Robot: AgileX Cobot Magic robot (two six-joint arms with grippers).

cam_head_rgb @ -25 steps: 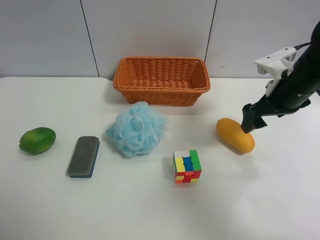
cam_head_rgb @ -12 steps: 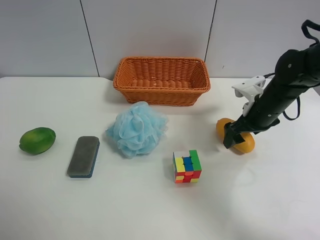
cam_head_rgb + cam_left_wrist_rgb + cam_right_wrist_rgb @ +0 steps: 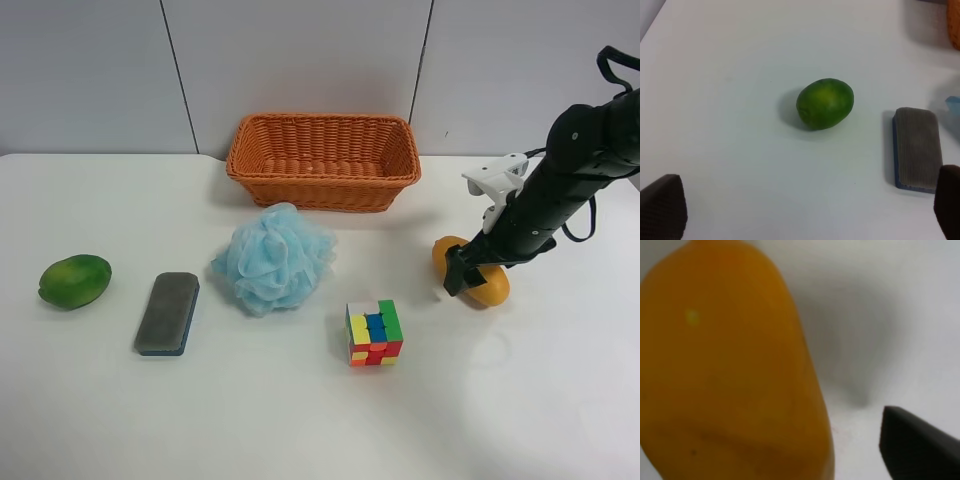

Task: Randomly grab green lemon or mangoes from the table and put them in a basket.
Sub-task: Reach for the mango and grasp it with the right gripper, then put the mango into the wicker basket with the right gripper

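Note:
The yellow-orange mango (image 3: pixel 489 286) lies on the white table (image 3: pixel 300 420), right of centre. My right gripper (image 3: pixel 462 272) is down over its left half. In the right wrist view the mango (image 3: pixel 730 380) fills the left half of the picture, and one dark fingertip (image 3: pixel 915 445) stands apart from it, so the jaws are open. The green lemon (image 3: pixel 75 281) lies at the far left. It shows in the left wrist view (image 3: pixel 825 103) beyond my open, empty left gripper (image 3: pixel 805 212). The wicker basket (image 3: pixel 320 192) stands at the back centre with nothing in it.
A blue bath pouf (image 3: pixel 273 257) sits in front of the basket. A grey-and-blue eraser (image 3: pixel 168 313) lies right of the lemon and also shows in the left wrist view (image 3: pixel 916 147). A coloured cube (image 3: pixel 373 332) stands left of the mango.
The right arm came down and to the left, from beside the mango's right end onto the mango. In the last half second it barely moved.

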